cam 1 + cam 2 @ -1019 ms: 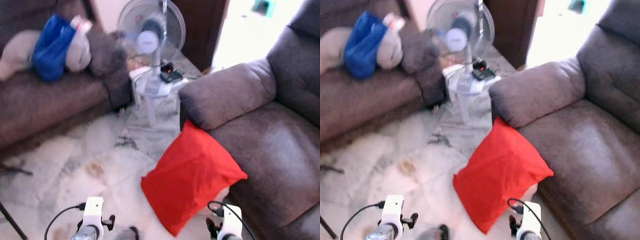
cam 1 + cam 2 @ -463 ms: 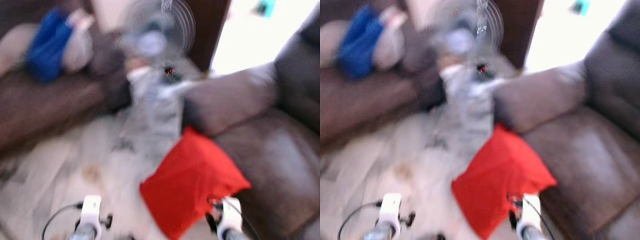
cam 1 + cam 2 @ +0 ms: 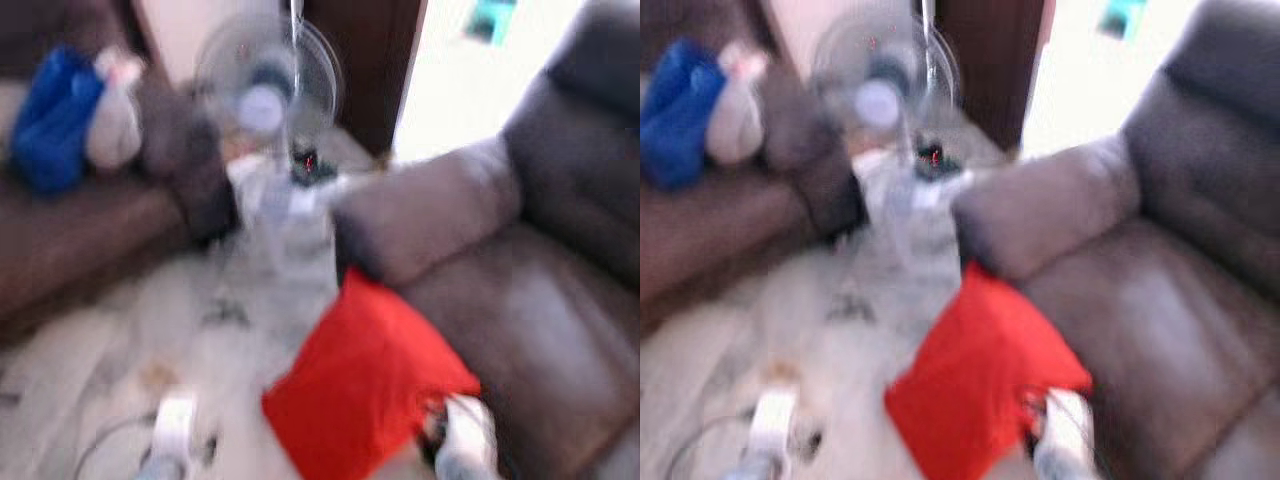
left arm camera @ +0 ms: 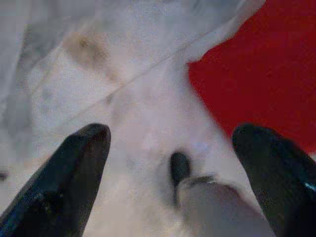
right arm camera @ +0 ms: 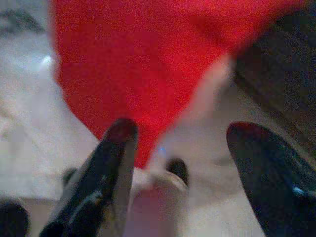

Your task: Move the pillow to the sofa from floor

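Head views blurred; coarse layout only. The red pillow (image 3: pixel 365 385) lies on the pale marble floor (image 3: pixel 130 330), its far corner leaning against the front of the grey-brown sofa (image 3: pixel 520 300), below the armrest.

Left gripper (image 4: pixel 170 173): fingers spread wide, nothing between them, over bare floor with the pillow's edge off to one side. Right gripper (image 5: pixel 177 173): fingers likewise apart and empty, hovering just short of the pillow's near corner; no contact evident.

Handling, judged: pillow looks plump, soft and light; the fabric should be grippy rather than slick, not fragile. It will sag and fold if pinched at one point. Best hold is probably a deep bite on a corner or edge seam, or one gripper on each opposite edge to keep it from drooping during the lift onto the sofa seat.
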Tool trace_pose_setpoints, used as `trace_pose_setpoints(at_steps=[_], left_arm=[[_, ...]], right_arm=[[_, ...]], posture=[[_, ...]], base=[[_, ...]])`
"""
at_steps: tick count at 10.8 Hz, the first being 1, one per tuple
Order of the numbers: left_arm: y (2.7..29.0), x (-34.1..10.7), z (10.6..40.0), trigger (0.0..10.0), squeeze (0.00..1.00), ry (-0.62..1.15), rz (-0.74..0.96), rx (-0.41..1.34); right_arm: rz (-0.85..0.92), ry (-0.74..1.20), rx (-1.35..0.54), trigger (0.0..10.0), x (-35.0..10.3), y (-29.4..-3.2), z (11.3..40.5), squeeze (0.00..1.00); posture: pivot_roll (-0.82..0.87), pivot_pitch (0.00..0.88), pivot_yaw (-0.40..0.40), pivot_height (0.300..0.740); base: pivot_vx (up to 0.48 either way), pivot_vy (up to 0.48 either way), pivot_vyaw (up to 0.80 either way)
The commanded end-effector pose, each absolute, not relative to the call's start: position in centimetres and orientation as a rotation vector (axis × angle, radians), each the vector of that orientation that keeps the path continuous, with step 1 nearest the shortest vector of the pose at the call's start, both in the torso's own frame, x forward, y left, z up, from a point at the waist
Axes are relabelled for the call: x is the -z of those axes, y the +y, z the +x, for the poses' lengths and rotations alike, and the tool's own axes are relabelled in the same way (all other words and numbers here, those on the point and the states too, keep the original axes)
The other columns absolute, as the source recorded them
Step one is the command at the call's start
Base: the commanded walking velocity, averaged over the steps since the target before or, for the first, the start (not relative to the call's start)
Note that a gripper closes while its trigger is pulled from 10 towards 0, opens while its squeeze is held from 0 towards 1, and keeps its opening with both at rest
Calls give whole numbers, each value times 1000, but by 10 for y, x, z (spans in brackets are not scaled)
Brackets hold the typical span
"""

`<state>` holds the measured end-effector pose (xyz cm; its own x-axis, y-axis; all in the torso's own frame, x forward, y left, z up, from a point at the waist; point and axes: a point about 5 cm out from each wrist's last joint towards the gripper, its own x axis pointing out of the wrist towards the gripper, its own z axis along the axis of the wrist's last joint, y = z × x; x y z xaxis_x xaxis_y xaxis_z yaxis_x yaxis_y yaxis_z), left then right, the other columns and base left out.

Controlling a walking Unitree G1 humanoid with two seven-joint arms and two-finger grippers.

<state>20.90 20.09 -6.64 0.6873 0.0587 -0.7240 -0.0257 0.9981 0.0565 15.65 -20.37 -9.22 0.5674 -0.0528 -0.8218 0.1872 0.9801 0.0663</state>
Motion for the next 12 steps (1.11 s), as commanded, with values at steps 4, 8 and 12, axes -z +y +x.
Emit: trace_pose_setpoints(at_steps=[4,8,12], left_arm=[[207,73,196,10000,0,857,42,-66],[206,73,196,10000,0,852,54,-62],[205,73,196,10000,0,858,38,-52]], right_arm=[[168,949,134,10000,91,-198,161,0],[176,945,116,10000,90,-184,169,0],[171,943,132,10000,90,-183,171,0]], posture=[[3,102,-18,740],[1,104,-16,740],[2,101,-17,740]], base=[[256,0,0],[127,0,0],[0,0,0]])
